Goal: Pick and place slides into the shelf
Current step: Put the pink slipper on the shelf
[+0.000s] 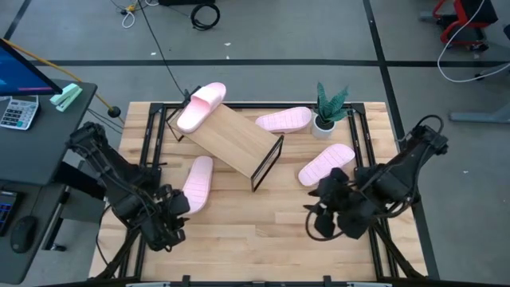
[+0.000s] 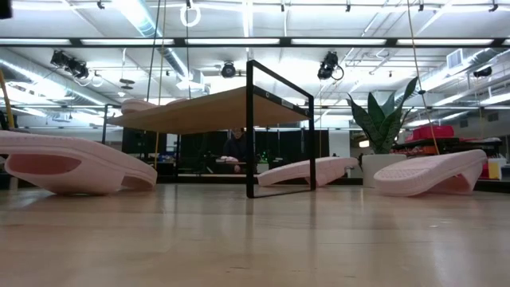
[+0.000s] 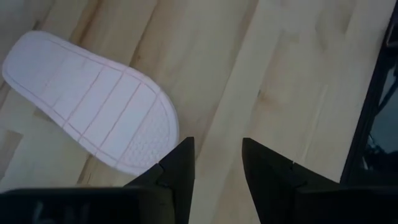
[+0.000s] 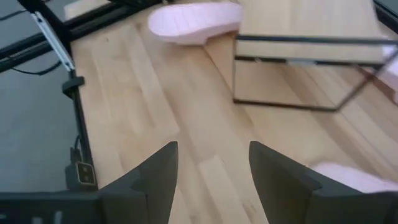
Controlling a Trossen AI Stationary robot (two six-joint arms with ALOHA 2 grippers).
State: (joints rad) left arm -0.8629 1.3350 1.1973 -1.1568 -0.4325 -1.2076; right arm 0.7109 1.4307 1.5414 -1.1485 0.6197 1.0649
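Observation:
The shelf (image 1: 231,139) stands askew at mid-table, a wooden plank on black wire end frames (image 2: 279,127). One pink slide (image 1: 201,106) lies on its far-left end. A second slide (image 1: 284,120) lies on the table behind the shelf, and a third (image 1: 325,163) lies to its right. The fourth (image 1: 198,182) lies sole up on the table to the shelf's left, also seen in my left wrist view (image 3: 93,102). My left gripper (image 3: 217,155) hovers open just nearer than that slide. My right gripper (image 4: 213,168) hovers open near the third slide (image 4: 354,177).
A potted plant (image 1: 327,108) stands at the far right, next to the slide behind the shelf. Black frame rails (image 1: 370,135) run along the table's edges. Bare tabletop (image 1: 255,231) lies between the two grippers toward the near edge.

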